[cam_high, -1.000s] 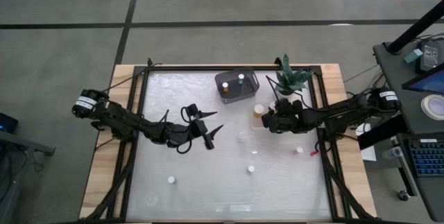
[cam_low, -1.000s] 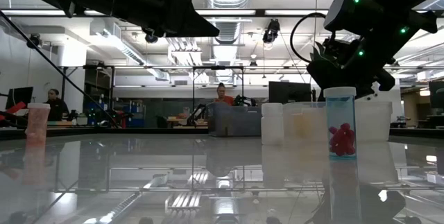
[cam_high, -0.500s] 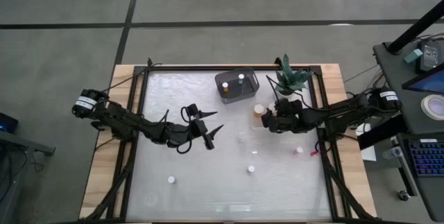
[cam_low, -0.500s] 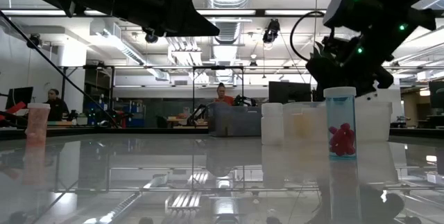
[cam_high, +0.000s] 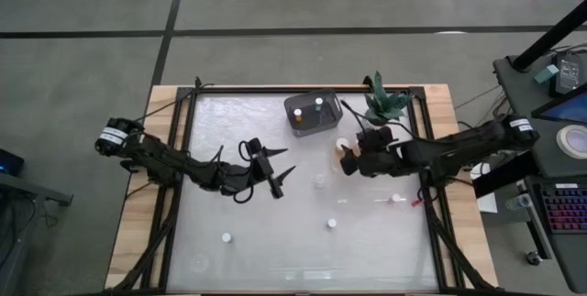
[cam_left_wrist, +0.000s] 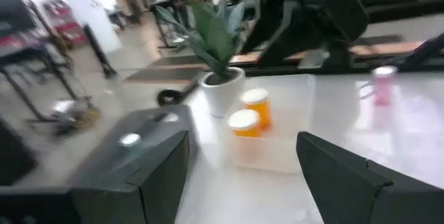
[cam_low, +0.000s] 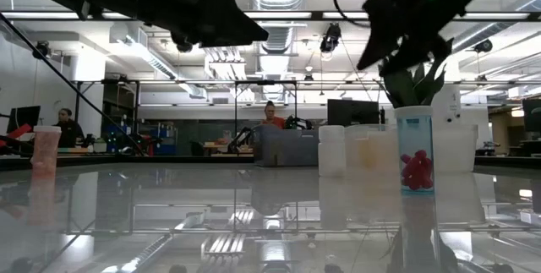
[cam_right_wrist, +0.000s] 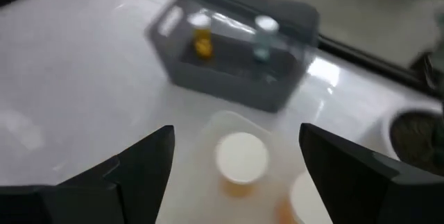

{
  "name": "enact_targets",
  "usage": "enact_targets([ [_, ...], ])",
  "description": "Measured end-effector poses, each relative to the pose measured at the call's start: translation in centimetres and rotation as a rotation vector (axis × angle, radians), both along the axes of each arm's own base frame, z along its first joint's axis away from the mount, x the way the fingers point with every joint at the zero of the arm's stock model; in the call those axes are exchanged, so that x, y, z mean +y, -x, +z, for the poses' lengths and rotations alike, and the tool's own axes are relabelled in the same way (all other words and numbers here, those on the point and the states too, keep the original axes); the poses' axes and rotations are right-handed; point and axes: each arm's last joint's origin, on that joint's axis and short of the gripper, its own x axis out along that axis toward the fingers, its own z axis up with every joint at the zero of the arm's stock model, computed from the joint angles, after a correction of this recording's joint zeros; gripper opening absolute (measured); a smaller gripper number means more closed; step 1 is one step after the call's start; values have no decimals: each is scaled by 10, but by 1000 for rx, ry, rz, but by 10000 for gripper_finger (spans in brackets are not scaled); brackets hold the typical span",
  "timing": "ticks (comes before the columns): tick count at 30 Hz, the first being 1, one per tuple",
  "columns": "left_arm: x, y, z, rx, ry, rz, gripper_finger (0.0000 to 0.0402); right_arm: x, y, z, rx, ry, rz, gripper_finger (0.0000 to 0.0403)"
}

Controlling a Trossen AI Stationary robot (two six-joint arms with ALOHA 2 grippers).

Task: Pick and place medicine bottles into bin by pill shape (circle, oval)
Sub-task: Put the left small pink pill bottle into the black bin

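2 people (cam_low: 271,114) behind glossy table (cam_high: 266,200).

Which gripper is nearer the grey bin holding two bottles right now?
The right gripper. It hovers open just off the grey bin, over the clear tray beside it. The left gripper, also open, waits farther off near the table's middle.

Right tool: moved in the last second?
Yes. In the low view the right tool has risen, now open above the clear bin, farther from the plant.
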Motion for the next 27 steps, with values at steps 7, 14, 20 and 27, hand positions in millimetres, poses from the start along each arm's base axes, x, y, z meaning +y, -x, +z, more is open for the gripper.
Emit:
enact_targets([
  [7, -17, 5, -15, 89, 247, -169, 250, 25, -6, 24, 76, 133, 257, 299],
  [14, -22, 27, -7, 427, 623, -123, 250, 34, -8, 29, 91, 210, 364, 299],
  [20, -20, 64, 10, 705, 880, 80, 250, 36, -15, 36, 38, 275, 401, 299],
  [27, -31, 106, 7, 863, 986, 274, 250, 37, -20, 43, -15, 324, 429, 299],
])
